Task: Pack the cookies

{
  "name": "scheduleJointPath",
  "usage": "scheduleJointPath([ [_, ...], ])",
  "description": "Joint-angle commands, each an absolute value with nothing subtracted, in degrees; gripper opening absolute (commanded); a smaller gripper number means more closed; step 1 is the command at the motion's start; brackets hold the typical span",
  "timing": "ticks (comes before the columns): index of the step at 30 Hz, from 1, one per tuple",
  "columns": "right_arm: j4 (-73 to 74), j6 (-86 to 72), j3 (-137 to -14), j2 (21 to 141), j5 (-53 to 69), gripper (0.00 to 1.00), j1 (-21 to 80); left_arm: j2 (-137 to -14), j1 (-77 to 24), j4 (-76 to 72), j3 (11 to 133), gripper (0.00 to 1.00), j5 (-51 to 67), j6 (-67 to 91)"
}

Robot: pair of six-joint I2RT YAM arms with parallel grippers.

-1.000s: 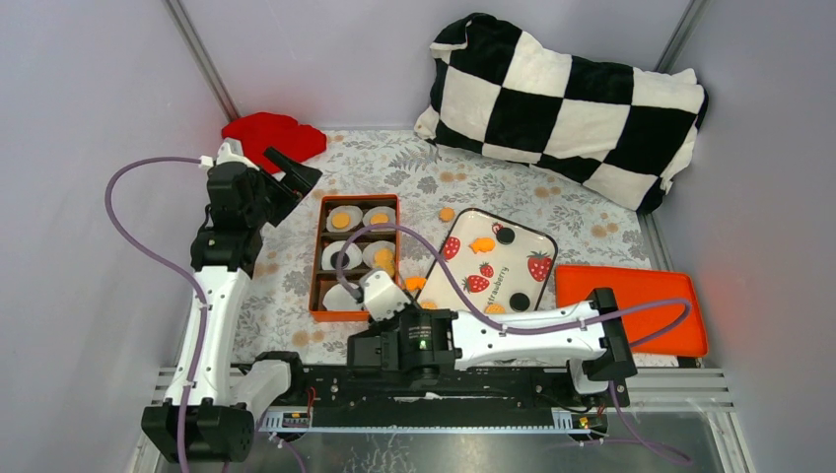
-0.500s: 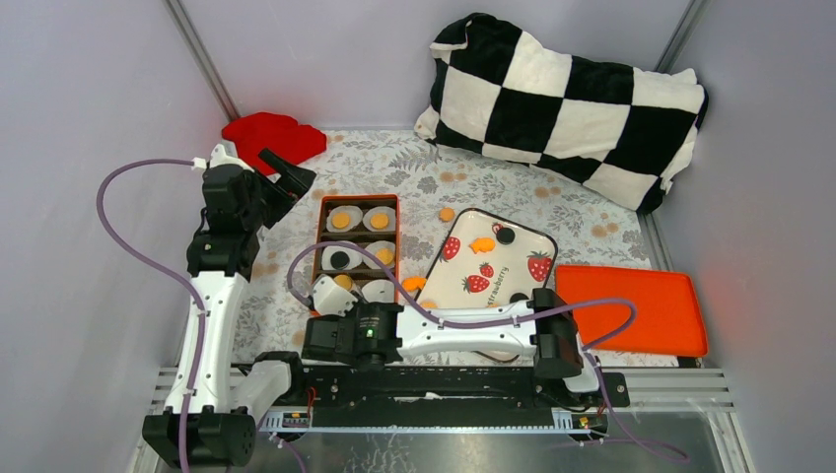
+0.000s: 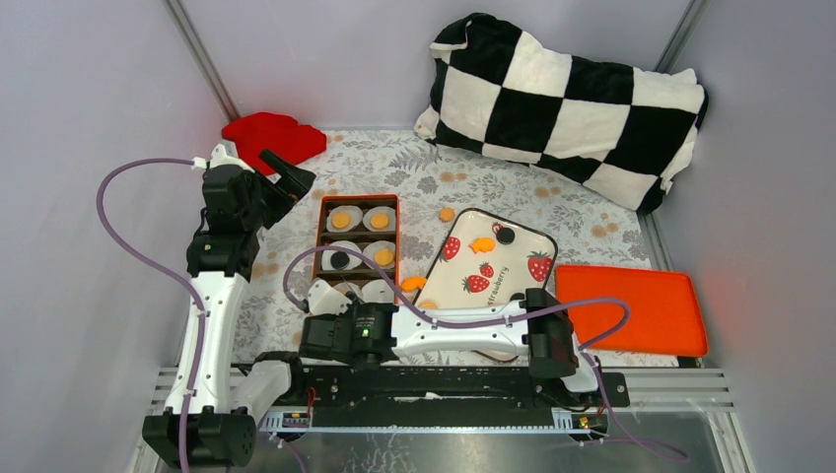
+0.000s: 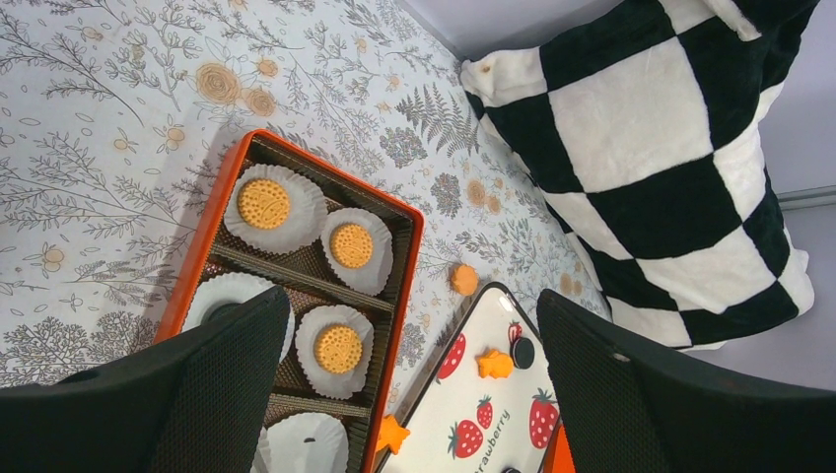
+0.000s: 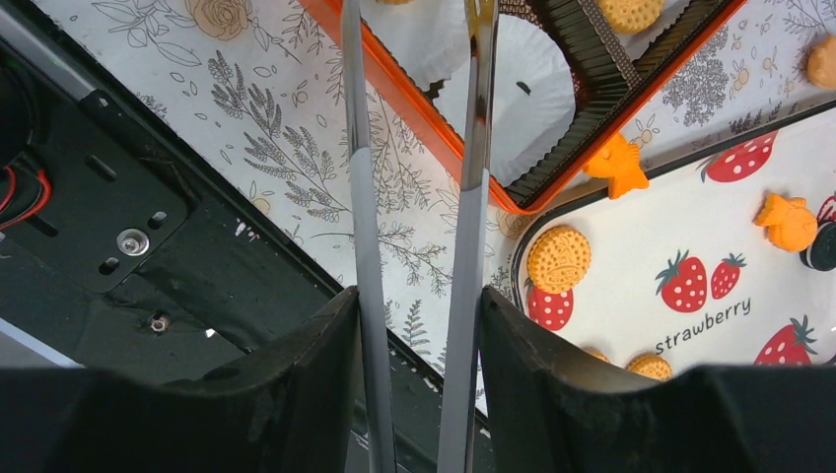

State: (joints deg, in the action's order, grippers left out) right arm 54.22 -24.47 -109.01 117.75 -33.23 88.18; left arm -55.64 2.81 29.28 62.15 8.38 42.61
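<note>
R pincer (image 5: 412,30) slightly spread, empty, arm (image 3: 463,330) stretched low leftward, at box (image 3: 360,198) near end

I see the nearest of the cookies (image 5: 559,258), a ridged golden round, lying flat just right of my right hand (image 5: 414,30). An orange fish-shaped one (image 5: 613,164) lies a little ahead of it. Farther right, a second fish shape (image 5: 786,221) sits just beside a black disc (image 5: 820,246). Beyond the fingertips, three golden rounds and one black cookie (image 3: 338,260) lie flat, each in its own paper cup (image 4: 306,207). Another golden round (image 3: 447,214) lies alone on the worktop (image 3: 394,163), well ahead and to the right.
</note>
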Motion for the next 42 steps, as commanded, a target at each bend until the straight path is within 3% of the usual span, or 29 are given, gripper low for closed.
scheduleJointPath([
  [1,53.52,-25.37,-108.29,115.21,-33.42,0.51,88.11,-54.76,3.45,28.77,62.24,0.99,8.83,41.13],
  [4,53.11,-25.88,-107.51,114.19,-34.04,0.51,88.09,-54.66,3.45,28.40,62.14,0.99,9.59,41.26],
  [9,54.09,-27.64,-107.01,110.71,-36.48,0.41,88.13,-54.67,3.44,27.99,62.17,0.99,10.32,41.31],
  [21,71.21,-44.18,-100.53,96.12,-44.22,0.42,91.34,-54.67,3.36,26.28,61.63,0.99,13.17,42.10],
  [29,77.08,-63.36,-82.11,86.54,-37.48,0.42,96.03,-55.24,2.93,24.81,60.47,0.99,15.88,42.98],
  [42,83.78,-84.02,-72.13,83.15,-30.79,0.43,103.37,-53.87,1.54,24.76,59.56,0.99,17.49,43.83],
])
